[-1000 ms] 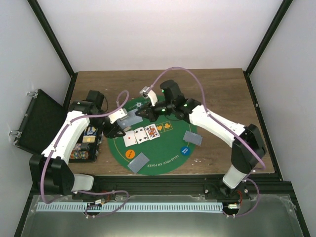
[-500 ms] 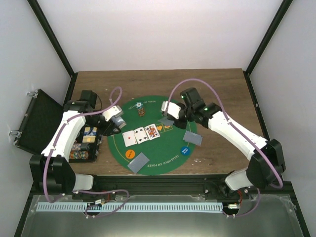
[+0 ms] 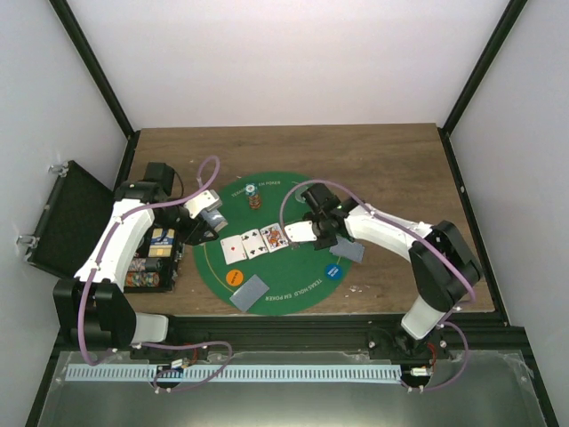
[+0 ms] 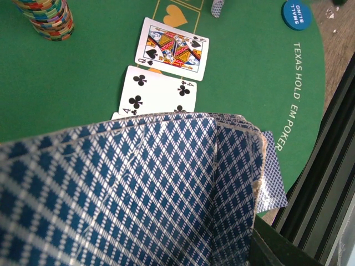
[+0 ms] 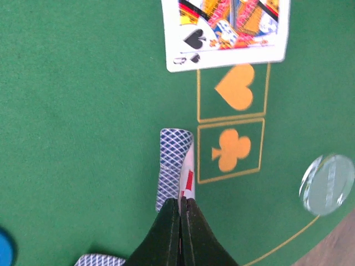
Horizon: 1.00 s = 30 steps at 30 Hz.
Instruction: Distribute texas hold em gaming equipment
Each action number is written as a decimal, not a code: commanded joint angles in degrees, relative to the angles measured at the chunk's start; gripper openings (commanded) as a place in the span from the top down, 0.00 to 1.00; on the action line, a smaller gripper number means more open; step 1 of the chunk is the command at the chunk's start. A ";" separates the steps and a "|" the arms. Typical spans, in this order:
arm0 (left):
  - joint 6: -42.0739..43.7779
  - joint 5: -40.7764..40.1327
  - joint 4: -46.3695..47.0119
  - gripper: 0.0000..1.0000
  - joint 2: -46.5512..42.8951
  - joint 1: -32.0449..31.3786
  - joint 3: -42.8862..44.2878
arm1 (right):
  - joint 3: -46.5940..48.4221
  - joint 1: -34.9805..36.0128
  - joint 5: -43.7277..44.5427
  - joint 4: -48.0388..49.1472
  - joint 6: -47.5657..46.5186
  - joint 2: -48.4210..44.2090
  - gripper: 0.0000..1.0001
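Deck of cards (image 4: 138, 194) sits clamped in the left claw (image 3: 206, 222) at the green mat's (image 3: 293, 289) left edge; right claw (image 5: 180, 204) pinches a single card (image 5: 173, 158) beside the queen (image 5: 233, 27).

I note face-up cards (image 3: 255, 242) in a row on mat (image 3: 213, 269) centre | chip stack (image 3: 255, 201) behind them | case (image 3: 67, 213) left of mat

The mat (image 4: 72, 83) is green with white lettering, an orange heart symbol (image 5: 237, 86) and an orange club symbol (image 5: 232, 149) in thin gold frames. The deck (image 4: 138, 188) filling the lower left of the left wrist view has a blue-and-white diamond lattice. The edge-on card (image 5: 171, 166) at lower centre of the right wrist view shares it, with red on its white face. The queen (image 4: 173, 49) bears black spades. At upper right is a blue disc (image 4: 297, 14), at upper left a multicoloured chip stack (image 4: 47, 19).
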 commanded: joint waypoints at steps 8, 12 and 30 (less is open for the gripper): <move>0.61 1.33 -0.54 0.54 -0.83 0.38 0.60 | 1.85 2.84 2.36 9.13 -13.46 6.34 0.99; 0.69 1.29 -0.65 0.54 -1.11 0.38 0.59 | 3.43 3.17 0.95 6.62 -12.55 7.72 0.99; 0.72 0.67 -0.74 0.54 -1.60 0.46 0.54 | 11.72 3.27 0.98 3.83 1.76 15.85 0.99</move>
